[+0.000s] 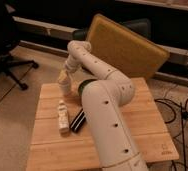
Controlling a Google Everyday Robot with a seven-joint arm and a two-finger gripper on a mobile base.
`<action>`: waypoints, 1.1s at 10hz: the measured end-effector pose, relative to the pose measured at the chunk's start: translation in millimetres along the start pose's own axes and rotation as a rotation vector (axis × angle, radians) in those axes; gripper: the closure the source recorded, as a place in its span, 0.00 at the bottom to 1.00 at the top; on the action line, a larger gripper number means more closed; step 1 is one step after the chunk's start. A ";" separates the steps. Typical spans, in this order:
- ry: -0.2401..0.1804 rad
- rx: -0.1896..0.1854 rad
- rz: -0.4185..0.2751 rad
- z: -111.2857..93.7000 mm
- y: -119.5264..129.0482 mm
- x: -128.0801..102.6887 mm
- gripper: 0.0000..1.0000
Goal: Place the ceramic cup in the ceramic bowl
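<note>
My gripper (64,81) hangs over the far left part of the wooden table (137,125), at the end of the white arm that reaches down from above. The pale ceramic cup (65,86) sits between its fingers, just above or on the wood; the gripper is partly open. The green ceramic bowl (80,85) lies just right of the cup. Only a dark sliver of its rim shows, as the arm's big forward link covers the rest.
A slim white bottle (62,116) lies on the table's left side, with a flat black object (78,120) next to it. A large yellow panel (124,47) leans behind the table. An office chair (7,60) stands at the left; cables (184,107) trail at the right.
</note>
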 end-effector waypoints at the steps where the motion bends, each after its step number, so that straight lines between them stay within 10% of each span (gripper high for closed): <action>1: 0.007 -0.001 -0.001 1.3 -1.7 -0.2 0.37; 8: 0.092 -0.009 -0.015 10.3 -1.9 5.1 0.99; 11: 0.075 0.049 -0.026 -24.2 -3.2 -21.3 1.00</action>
